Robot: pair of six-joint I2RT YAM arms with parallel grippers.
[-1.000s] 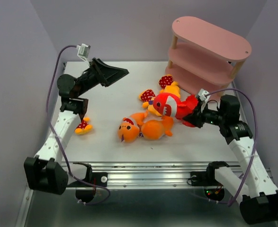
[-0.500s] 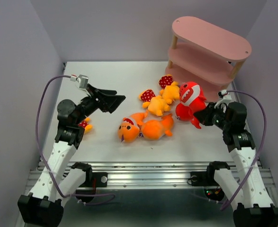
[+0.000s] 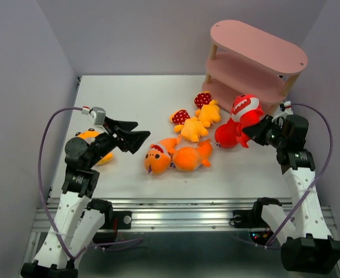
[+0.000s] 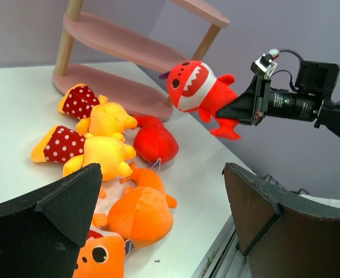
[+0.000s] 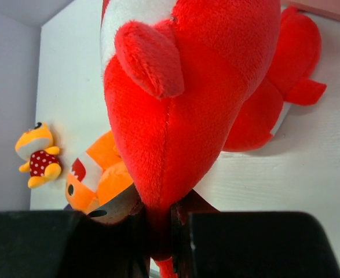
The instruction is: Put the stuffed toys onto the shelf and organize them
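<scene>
Holding the red shark [image 3: 245,110] by the tail, pinched tight in the right gripper [image 3: 261,130], clear of the table [image 3: 135,92]; lying lengthwise from jaws to toothy head, pointed up and away at the shelf [image 3: 256,46], just beside its lower boards. Nearer by far than the left gripper [image 3: 136,136], spread wide and empty, well apart, facing the other toys [image 3: 178,156] on the table

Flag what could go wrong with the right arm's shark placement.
1. The right gripper pinches the red shark only by its tail end; the bulk could swing or slip out.
2. Gaps between tiers of the shelf look tight for it; it may catch a board edge or post.
</scene>
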